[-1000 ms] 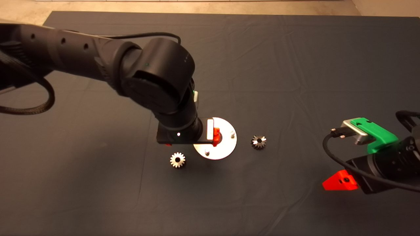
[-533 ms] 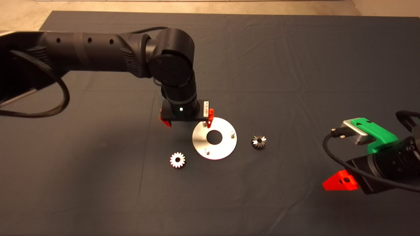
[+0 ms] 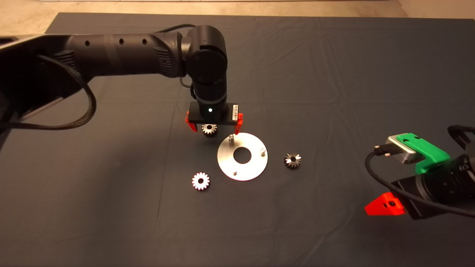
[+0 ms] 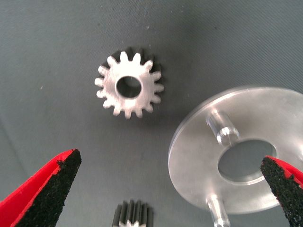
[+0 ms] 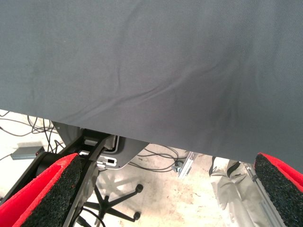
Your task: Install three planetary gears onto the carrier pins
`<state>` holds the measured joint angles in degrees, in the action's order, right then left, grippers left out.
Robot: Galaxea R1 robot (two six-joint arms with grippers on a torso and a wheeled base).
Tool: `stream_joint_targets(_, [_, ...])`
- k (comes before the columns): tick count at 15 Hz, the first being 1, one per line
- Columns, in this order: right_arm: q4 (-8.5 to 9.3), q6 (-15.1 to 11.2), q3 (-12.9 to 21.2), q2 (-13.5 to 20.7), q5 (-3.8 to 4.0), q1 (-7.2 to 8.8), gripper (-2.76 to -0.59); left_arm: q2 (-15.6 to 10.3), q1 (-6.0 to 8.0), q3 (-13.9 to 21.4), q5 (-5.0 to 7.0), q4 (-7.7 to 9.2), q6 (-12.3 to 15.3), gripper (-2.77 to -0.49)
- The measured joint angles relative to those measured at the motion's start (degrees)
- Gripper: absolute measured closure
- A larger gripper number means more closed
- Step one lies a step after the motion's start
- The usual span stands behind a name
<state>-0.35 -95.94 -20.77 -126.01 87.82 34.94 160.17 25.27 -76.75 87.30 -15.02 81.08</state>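
The white disc (image 3: 256, 168) lies mid-mat with three carrier pins (image 3: 230, 139) standing near its rim. One planetary gear (image 3: 209, 129) lies flat on the mat just off the disc's far-left rim. My left gripper (image 3: 214, 130) hovers open over this gear, touching nothing. In the left wrist view the same gear (image 4: 129, 85) lies beyond the spread fingertips (image 4: 52, 189), beside the disc (image 4: 199, 156). A second gear (image 3: 200, 181) rests near-left of the disc and a third (image 3: 292, 160) to its right. My right gripper (image 5: 165, 161) waits open at the mat's near-right edge.
The dark mat (image 3: 334, 74) is wrinkled, and bare floor shows past its far edge. The right wrist view shows the mat's edge with a chair base (image 5: 111, 203) and cables on the floor beyond it.
My left gripper has moved from over the disc's left edge to its far-left side. The disc is now uncovered, and the gear beside it has come into view. The right arm has stayed still.
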Motion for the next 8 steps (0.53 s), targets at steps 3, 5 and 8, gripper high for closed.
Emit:
stream_joint_targets(3, [0.00, 0.00, 0.00, 0.00, 0.02, 0.00, -2.73, 0.51, -1.46, -3.80, -0.04, 0.00, -3.01, -2.77])
stream_joint_targets(5, [0.00, 0.00, 0.00, -0.01, -0.06, 0.00, -2.73, 0.88, -1.61, -5.08, -0.21, 0.20, -4.24, -2.77])
stream_joint_targets(8, [0.00, 0.00, 0.05, 0.00, 0.02, 0.00, -2.73, 1.32, -2.37, -6.43, -0.52, -0.05, -5.23, -2.77])
